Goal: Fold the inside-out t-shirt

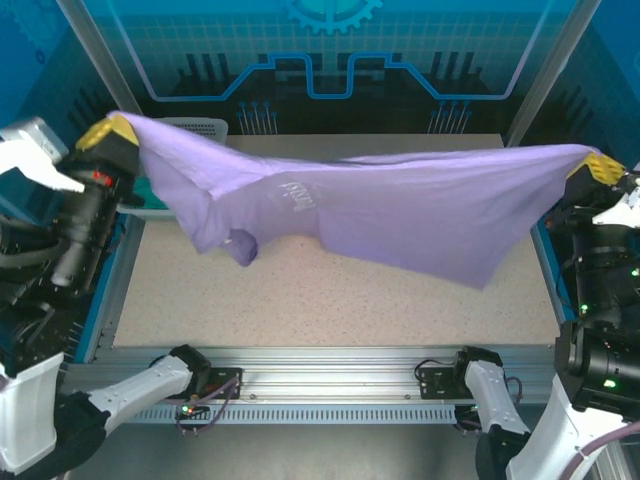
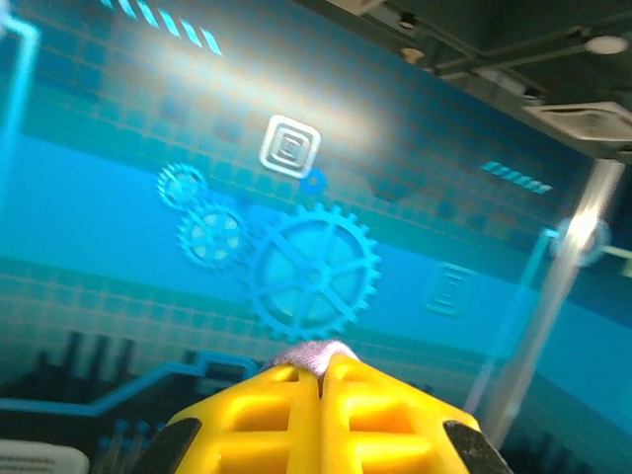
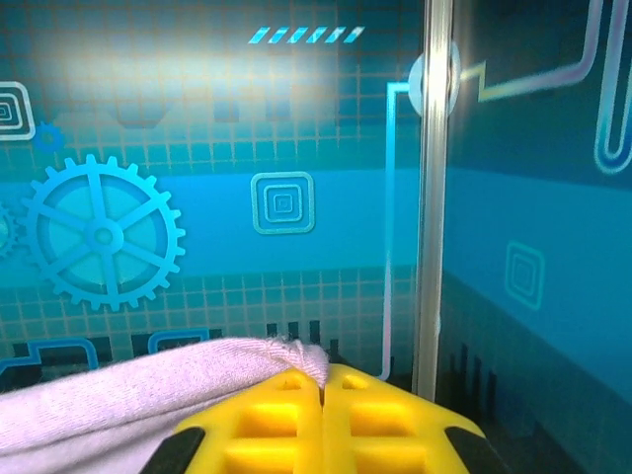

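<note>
Lavender cloth, the inside-out t-shirt (image 1: pixel 400 215), hangs spread across the whole width of the table (image 1: pixel 300 310), held up in the air btw. both arms. The left gripper (image 1: pixel 112 132) is clenched on one top corner at the far left. The right gripper (image 1: pixel 600 167) is clenched on the other corner at the far right. On the left wrist cam I see the yellow fingers (image 2: pixel 267 415) pressed together with a small bit of cloth poking out at the tips. On the right wrist cam the fingers (image 3: pixel 380 434) are pressed together too, and the cloth runs off to the left.

The top edge is quite straight and tight. The bottom edge sags. A sleeve (image 1: pixel 240 245) dangles at the left, and the lowest corner (image 1: pixel 480 278) hangs right of centre. I cannot tell if it touches the table. The white print (image 1: pixel 295 195) faces me.

For moving, the speckled tabletop from the cloth to the near rail (image 1: pixel 330 362) lies open. Both grippers are very close to the side frame.

A pale basket (image 1: pixel 200 126) stands at the back left corner, partly behind the shirt. Something teal (image 1: pixel 150 197) shows inside it, but what it is I cannot tell.
</note>
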Controlling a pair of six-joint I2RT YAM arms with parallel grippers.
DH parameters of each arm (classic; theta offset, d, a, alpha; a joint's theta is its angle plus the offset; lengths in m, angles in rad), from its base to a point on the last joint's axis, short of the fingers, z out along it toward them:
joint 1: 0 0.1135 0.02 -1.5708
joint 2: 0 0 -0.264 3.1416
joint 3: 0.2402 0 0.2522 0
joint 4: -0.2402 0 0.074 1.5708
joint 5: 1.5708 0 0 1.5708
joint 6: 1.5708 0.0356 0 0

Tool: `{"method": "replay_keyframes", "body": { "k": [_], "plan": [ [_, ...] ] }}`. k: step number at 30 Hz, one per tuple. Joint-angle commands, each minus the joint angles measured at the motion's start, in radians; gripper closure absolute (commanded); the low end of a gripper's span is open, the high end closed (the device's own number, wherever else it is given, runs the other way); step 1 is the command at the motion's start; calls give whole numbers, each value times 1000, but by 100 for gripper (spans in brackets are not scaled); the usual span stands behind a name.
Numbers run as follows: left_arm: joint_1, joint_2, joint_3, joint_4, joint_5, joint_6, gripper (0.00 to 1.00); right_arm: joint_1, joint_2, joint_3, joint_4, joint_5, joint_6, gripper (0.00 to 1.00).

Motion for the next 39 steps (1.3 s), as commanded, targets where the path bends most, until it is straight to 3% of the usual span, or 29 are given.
{"method": "replay_keyframes", "body": {
  "k": [1,4,9,14,17,22,30,39],
  "plan": [
    [4,127,68,34,-124,154,100,-14,95,62,-69,11,-41,97],
    [61,278,191,-13,-71,150,100,-13,168,50,-38,-33,-28,97],
    [251,575,374,-113,133,18,100,-14,338,-40,99,-118,24,98],
    [286,808,639,-182,193,9,100,-4,507,22,138,-167,39,98],
    [287,864,735,-202,212,16,100,-3,543,66,124,-164,29,98],
    [285,756,635,-154,240,15,100,-7,502,78,92,-145,4,99],
    [269,342,212,34,346,-63,100,-36,296,51,22,-139,3,98],
    [264,71,170,76,458,-134,100,-38,154,247,-124,-45,-37,97]
  ]
}}
